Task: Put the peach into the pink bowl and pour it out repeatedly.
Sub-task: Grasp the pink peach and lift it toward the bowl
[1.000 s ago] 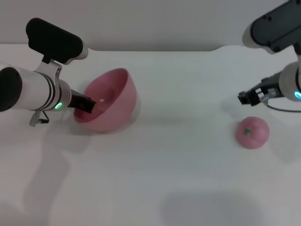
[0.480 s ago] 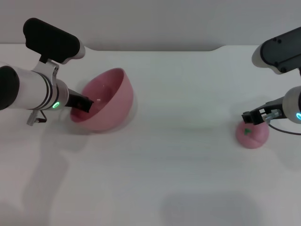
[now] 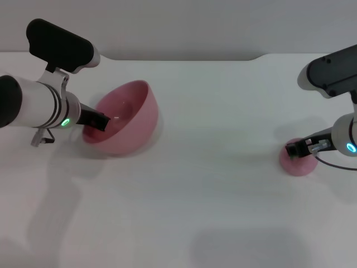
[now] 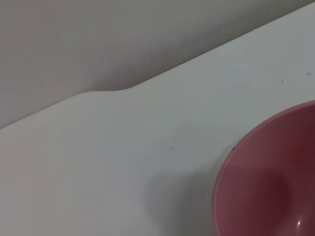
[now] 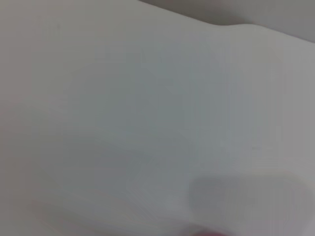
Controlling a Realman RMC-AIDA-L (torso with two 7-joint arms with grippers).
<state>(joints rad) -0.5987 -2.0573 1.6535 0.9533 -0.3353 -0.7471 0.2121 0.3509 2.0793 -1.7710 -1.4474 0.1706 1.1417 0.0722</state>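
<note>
The pink bowl (image 3: 125, 123) stands tilted on the table's left side, its opening turned toward my left arm. My left gripper (image 3: 99, 121) is shut on the bowl's near rim. The left wrist view shows part of the pink bowl (image 4: 268, 187) with nothing in it. The peach (image 3: 298, 165) lies on the table at the far right, its top covered by my right gripper (image 3: 304, 149). That gripper is low over the peach and open, one finger on either side of it.
The white table (image 3: 212, 184) runs wide between the bowl and the peach. Its back edge meets a grey wall (image 3: 178, 25). The right wrist view shows mostly the white table (image 5: 147, 123), with a strip of the wall at the top and a sliver of the peach at the bottom edge.
My right gripper has come down from above and behind the peach onto it, now hiding its leaf mark. The left gripper and the bowl have shifted slightly to the left.
</note>
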